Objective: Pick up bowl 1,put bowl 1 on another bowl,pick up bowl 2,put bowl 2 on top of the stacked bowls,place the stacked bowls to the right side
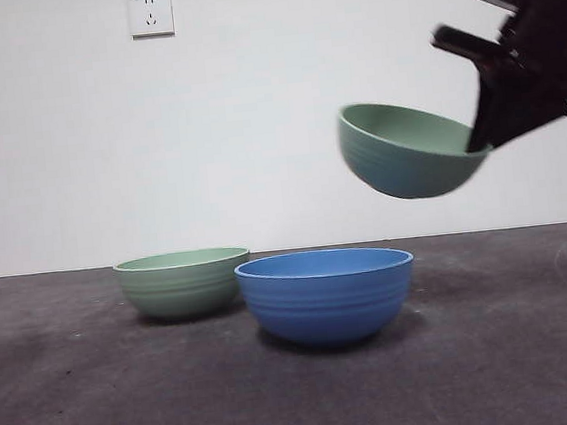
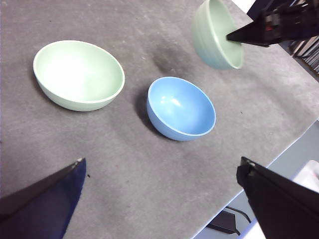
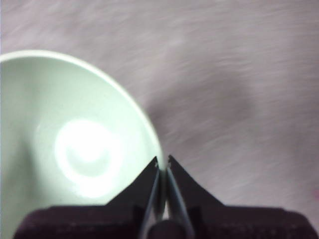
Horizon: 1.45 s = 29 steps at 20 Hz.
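Observation:
My right gripper (image 1: 483, 143) is shut on the rim of a pale green bowl (image 1: 405, 151) and holds it tilted in the air, above and a little right of the blue bowl (image 1: 327, 294). The right wrist view shows that rim (image 3: 158, 174) pinched between the two jaws. A second pale green bowl (image 1: 184, 281) rests on the table left of the blue one and slightly behind it. The left gripper (image 2: 164, 199) hangs open high over the table, nothing between its jaws. From there I see the blue bowl (image 2: 181, 107), the resting green bowl (image 2: 79, 74) and the lifted bowl (image 2: 217, 34).
The dark grey table (image 1: 518, 351) ends at an edge (image 2: 279, 149) close to the blue bowl in the left wrist view. A white wall with a socket (image 1: 150, 14) stands behind.

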Motion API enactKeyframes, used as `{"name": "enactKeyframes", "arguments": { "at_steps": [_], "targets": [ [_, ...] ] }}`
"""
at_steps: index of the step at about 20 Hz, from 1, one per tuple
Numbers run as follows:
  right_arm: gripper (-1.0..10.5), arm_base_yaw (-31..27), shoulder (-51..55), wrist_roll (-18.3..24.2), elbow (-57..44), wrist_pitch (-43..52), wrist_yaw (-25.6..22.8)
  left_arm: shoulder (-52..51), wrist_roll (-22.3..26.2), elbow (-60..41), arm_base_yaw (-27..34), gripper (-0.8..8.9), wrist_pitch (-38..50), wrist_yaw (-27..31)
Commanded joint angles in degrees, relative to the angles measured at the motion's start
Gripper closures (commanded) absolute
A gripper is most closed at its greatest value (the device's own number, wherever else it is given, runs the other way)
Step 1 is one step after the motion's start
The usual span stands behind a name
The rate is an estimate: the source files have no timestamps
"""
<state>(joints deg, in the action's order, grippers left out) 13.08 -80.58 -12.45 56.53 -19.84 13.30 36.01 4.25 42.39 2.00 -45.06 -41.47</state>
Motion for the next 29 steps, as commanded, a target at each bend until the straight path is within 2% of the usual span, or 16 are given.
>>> {"name": "enactKeyframes", "arguments": {
  "at_steps": [1,5,9,22,25,29],
  "targets": [
    [9.6,4.07,-0.44,2.08,2.78,-4.0,0.0,-0.02,-0.15,0.09,-0.22,1.89,-0.09,0.94],
    [9.6,10.27,-1.92,3.37,7.52,-7.98,-3.28,-0.02,-0.15,0.09,-1.4,1.89,-0.17,1.07],
    [9.6,12.37,-7.23,4.85,10.51,-12.48,-6.23,-0.02,-0.15,0.09,-2.86,1.89,-0.42,1.09],
    [9.5,17.07,-16.44,5.07,10.51,-13.62,-7.69,1.31,-0.13,0.09,-5.84,1.89,-1.7,4.48],
    [7.9,17.09,-16.44,5.01,10.51,-13.68,-7.67,2.45,-0.13,0.09,-5.86,1.89,-1.75,5.22],
    [7.8,17.27,-16.11,5.03,10.97,-13.94,-7.21,4.72,-0.09,0.09,-6.16,1.89,-0.92,7.21]
  ]
}}
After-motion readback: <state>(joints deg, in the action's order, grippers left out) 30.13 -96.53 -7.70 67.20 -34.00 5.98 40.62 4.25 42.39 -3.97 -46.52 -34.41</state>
